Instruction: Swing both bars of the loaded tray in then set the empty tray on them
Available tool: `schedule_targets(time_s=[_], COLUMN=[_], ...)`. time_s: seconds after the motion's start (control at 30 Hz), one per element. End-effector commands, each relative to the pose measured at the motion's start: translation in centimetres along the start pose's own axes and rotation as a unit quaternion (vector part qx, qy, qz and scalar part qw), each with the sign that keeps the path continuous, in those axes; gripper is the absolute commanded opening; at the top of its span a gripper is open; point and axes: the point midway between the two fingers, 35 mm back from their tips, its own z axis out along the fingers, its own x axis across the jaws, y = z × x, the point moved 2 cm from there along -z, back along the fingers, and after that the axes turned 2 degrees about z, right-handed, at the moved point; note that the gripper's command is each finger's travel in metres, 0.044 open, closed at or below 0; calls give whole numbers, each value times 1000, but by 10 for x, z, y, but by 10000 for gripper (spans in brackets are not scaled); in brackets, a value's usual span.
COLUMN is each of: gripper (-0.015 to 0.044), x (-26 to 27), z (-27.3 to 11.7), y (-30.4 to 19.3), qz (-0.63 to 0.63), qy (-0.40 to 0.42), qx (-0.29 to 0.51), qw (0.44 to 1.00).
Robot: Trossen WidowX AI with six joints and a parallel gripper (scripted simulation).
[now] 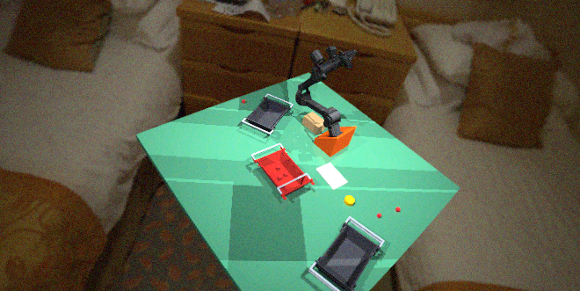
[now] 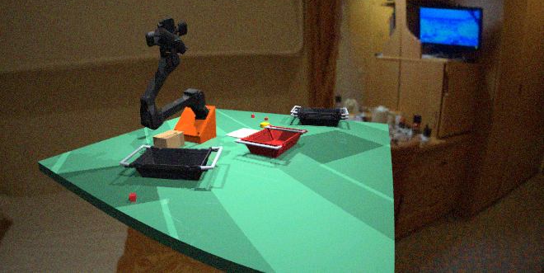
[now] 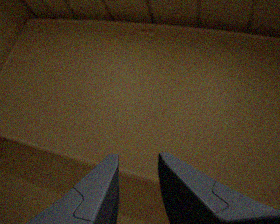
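Observation:
A red tray stands mid-table with small red blocks inside. Its bar at the end nearer the close black tray in the exterior view is out; its other bar appears folded inward over the top. One black tray stands left of the arm in the top view, another at the table's far end. Both look empty, bars out. My gripper is raised high, away from the trays, fingers partly apart with nothing between them.
A tan block stands near the orange arm base. A white sheet, a yellow disc and small red cubes lie around the table.

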Motion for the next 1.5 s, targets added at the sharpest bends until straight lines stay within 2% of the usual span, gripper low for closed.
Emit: schedule_targets(time_s=[0.0,0.17,0.33,0.53,0.77,0.93,1.13,1.27,1.47], gripper=[88,88,88,88,88,88,88,88,88], x=[-49,-115,-176,-237,-275,-278,-257,-230,-179], z=[-1,-21,-61,-135,-241,-321,-413,-466,-525], y=[21,44,60,65,56,40,9,-15,-51], qz=[22,44,68,109,162,208,262,304,379], qy=[-110,-264,-414,-577,-735,-822,-895,-918,-914], qx=[-32,-69,-95,-112,-111,-94,-41,8,98], qw=[993,961,903,802,648,522,359,253,109])
